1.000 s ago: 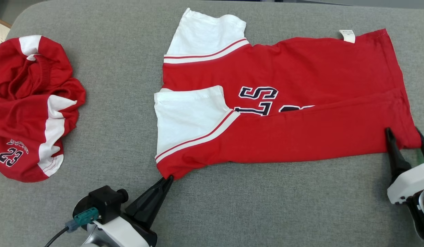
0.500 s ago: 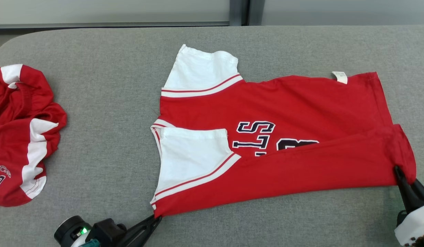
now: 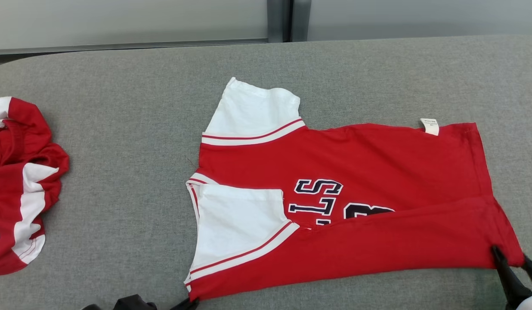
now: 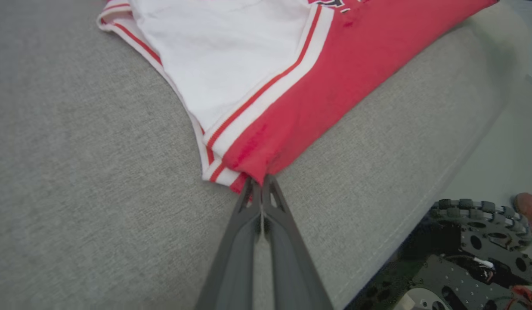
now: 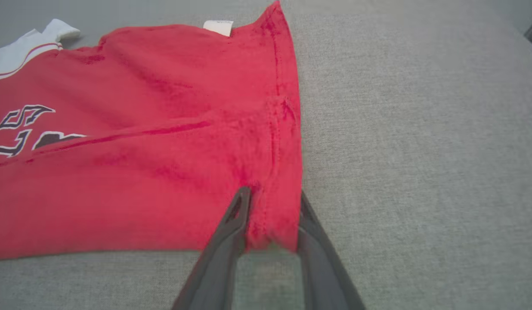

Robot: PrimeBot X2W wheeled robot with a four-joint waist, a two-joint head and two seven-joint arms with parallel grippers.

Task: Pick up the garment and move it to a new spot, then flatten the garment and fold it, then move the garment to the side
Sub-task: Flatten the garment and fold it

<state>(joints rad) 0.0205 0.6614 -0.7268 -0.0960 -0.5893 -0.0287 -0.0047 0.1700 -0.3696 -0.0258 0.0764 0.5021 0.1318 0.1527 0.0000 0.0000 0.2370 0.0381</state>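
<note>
- The garment (image 3: 378,172), a red shirt with white sleeves, lies flat on the grey table (image 3: 119,107). Its long axis runs across our front, sleeves toward our left and hem toward our right.
- The left gripper (image 4: 259,184) has its fingers closed on the near sleeve-side corner.
- The right gripper (image 5: 273,196) has its fingers apart around the near hem corner; we cannot tell if they press the cloth.
- The near long edge spans between the two arms.
- Bare table lies beyond the far edge. A second red garment (image 3: 20,181) is well apart at the left, and the table's near edge is close behind the left fingers.
</note>
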